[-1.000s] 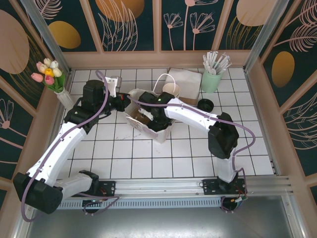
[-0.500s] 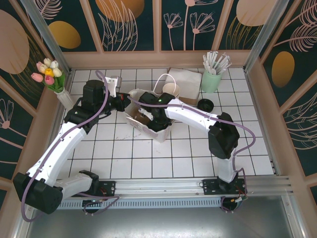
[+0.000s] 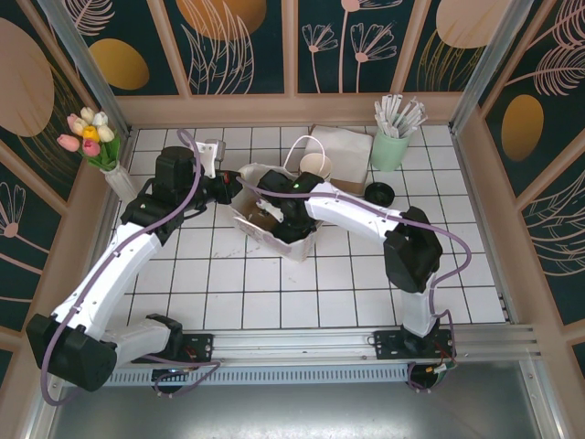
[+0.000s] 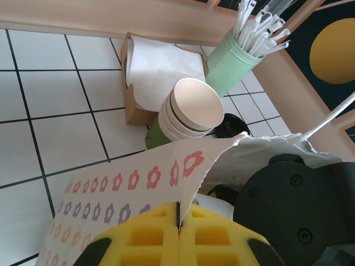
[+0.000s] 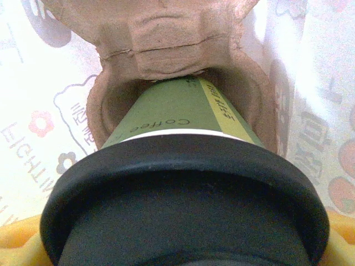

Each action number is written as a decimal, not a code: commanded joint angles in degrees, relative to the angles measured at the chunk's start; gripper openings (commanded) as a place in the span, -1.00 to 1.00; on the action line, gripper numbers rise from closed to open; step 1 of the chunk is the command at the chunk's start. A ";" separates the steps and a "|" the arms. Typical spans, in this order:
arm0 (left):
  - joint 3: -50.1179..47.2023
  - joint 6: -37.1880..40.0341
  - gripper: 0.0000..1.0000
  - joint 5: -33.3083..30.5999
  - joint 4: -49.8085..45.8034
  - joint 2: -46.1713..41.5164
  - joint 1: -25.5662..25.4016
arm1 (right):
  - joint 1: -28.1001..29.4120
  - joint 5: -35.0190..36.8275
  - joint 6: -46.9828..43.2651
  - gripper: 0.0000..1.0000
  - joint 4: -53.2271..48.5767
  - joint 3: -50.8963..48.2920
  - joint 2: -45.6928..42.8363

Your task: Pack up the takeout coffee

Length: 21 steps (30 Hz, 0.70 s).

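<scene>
Progress: small green paper cup (image 5: 183,113), black-lidded, sits base-first in the brown pulp carrier (image 5: 166,50) inside the flower-printed white paper bag (image 4: 127,183); seating and letting go look left.
Left claw (image 4: 178,219): pressed together on the bag's rim, arm reaching toward 1 o'clock.
Right claw (image 5: 176,246): pinching the cup, arm reaching toward 10 o'clock.

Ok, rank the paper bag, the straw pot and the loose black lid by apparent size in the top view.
1. paper bag, clearly largest.
2. straw pot, straws included.
3. black lid, smallest.
</scene>
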 commanded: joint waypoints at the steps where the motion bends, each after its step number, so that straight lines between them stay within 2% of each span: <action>1: 0.98 -1.19 -1.00 0.63 0.69 0.26 0.01 | -0.39 -0.82 -1.35 -0.12 1.09 -1.55 0.56; 21: 1.34 -1.69 -1.00 0.06 -0.03 0.66 0.05 | -0.77 -1.26 -1.01 -0.17 2.22 -4.10 1.38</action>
